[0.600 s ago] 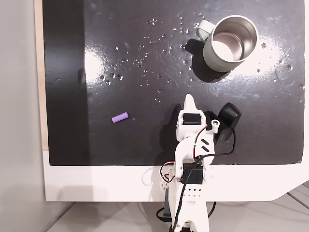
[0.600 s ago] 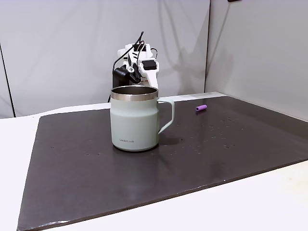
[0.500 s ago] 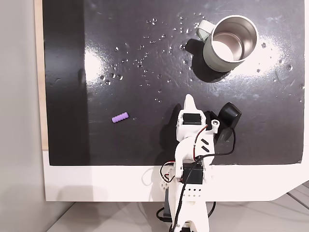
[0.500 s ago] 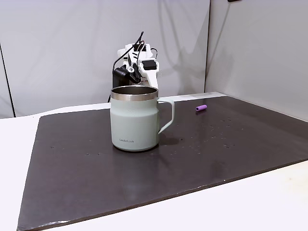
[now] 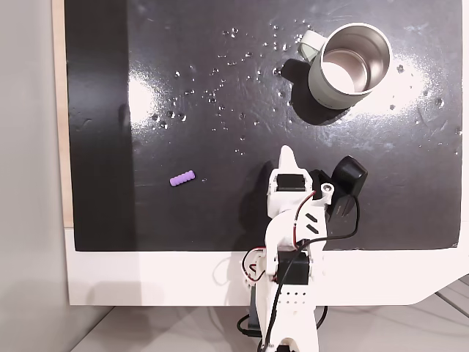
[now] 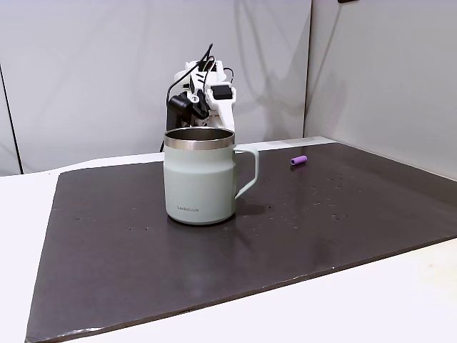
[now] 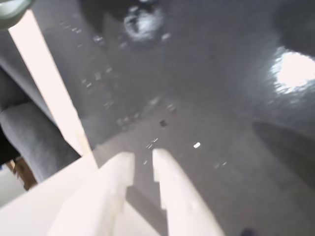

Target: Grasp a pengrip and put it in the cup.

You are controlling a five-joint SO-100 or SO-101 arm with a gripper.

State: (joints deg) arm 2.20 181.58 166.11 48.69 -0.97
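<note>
The lilac ribbed pengrip [image 5: 183, 178] lies on the black mat, left of the arm; it is also small at the mat's far side [image 6: 298, 160]. The pale grey-green steel cup [image 5: 350, 64] stands upright at the mat's upper right, and it is large in front [image 6: 200, 175]. My gripper [image 5: 288, 152] is folded back over the mat's near edge, well apart from both. In the wrist view its two white fingertips [image 7: 142, 155] stand almost together, with only a thin slit and nothing between them.
The black mat [image 5: 146, 220] is speckled with small bright droplets [image 5: 220, 95] between the arm and the cup. White table [image 5: 146, 275] borders the mat at the arm's base. A grey wall [image 6: 107, 64] rises behind the arm.
The arm has risen slightly and drawn back a little toward its base. The pengrip and the cup have not moved.
</note>
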